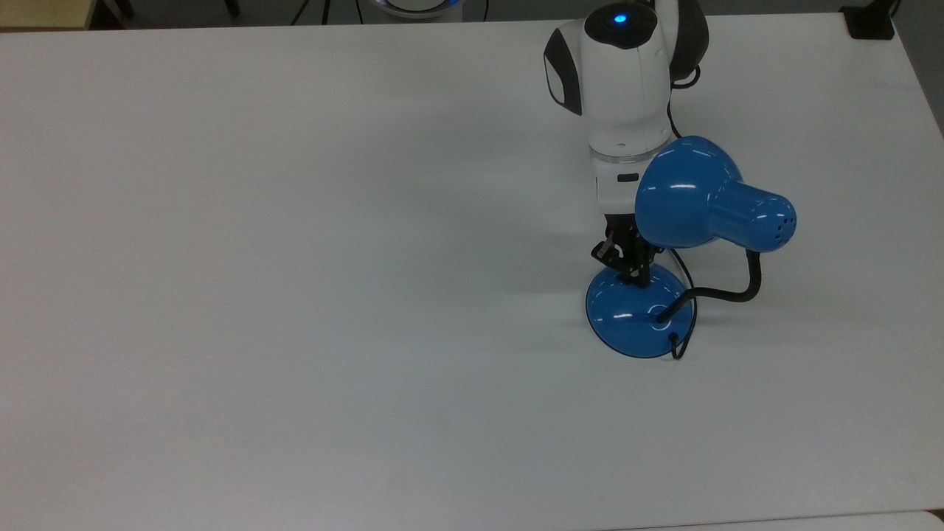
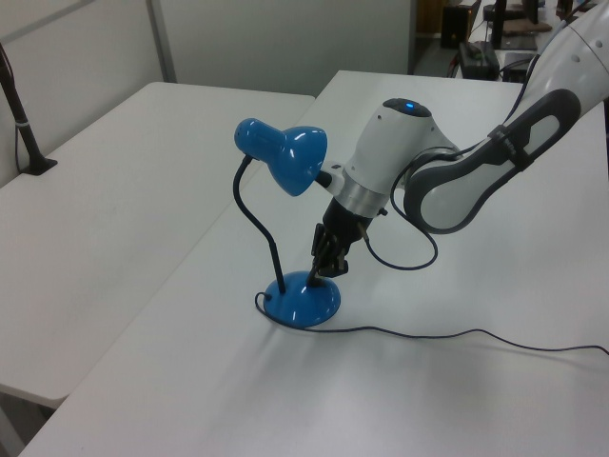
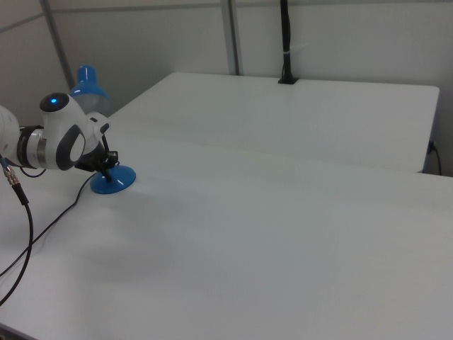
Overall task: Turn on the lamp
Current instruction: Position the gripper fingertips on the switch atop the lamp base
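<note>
In the left view, the white desk (image 2: 190, 381) lay nearest, with the lamp's thin black cord (image 2: 457, 335) trailing across it toward the left view's right. The cord ran to the lamp (image 2: 285, 167), whose round blue base (image 2: 303, 301) sat flat on the desk. From the base a black gooseneck (image 2: 255, 214) rose and curved over to the glossy blue shade (image 2: 283, 155), which pointed toward the arm.

The hand (image 2: 324, 264) came down at a slant just behind the shade, its black tips meeting the upper edge of the base; its fingers were together. In the top view the hand (image 1: 627, 267) reached the base (image 1: 639, 318) at the rim nearest the arm, partly under the shade (image 1: 697, 195). The gooseneck (image 1: 730, 289) looped out to the top view's right.

Beyond it stood the white and grey arm (image 2: 447, 171), a blue light glowing on its top. Farther back, a second white desk (image 2: 114, 181) stood alongside, with a black post (image 2: 21, 124) at its far edge.

In the right view the lamp's base (image 3: 113, 182) and the arm (image 3: 60, 142) were at the right view's far left.
</note>
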### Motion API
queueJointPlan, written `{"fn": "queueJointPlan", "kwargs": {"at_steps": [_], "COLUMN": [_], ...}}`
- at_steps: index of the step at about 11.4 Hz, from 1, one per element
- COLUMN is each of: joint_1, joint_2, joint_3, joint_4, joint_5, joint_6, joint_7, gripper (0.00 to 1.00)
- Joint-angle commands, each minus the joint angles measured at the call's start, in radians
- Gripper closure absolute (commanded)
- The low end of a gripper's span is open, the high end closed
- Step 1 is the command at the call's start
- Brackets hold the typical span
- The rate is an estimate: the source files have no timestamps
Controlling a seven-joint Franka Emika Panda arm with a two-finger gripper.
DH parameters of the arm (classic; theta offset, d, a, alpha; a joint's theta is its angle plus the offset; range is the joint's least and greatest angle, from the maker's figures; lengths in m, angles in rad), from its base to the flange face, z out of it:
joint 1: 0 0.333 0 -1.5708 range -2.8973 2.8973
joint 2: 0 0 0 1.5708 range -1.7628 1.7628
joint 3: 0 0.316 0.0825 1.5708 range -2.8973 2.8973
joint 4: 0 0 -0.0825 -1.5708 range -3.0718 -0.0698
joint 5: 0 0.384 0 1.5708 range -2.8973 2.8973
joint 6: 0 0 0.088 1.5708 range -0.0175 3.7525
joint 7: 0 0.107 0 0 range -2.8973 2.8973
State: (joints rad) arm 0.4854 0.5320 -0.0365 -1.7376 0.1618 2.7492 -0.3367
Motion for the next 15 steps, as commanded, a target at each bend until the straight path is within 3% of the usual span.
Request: {"fn": "queueJointPlan", "kwargs": {"at_steps": [1, 7, 15], "joint_1": [0.004, -0.001, -0.001], "joint_2": [-0.026, -0.075, -0.04], "joint_3": [-0.01, -0.01, -0.01], "joint_4": [-0.026, -0.089, -0.077], "joint_5": [-0.015, -0.015, -0.016], "joint_6": [0.0, -0.002, 0.001], "joint_7": [-0.013, -0.015, -0.016], "gripper": [1.0, 1.0, 1.0]}}
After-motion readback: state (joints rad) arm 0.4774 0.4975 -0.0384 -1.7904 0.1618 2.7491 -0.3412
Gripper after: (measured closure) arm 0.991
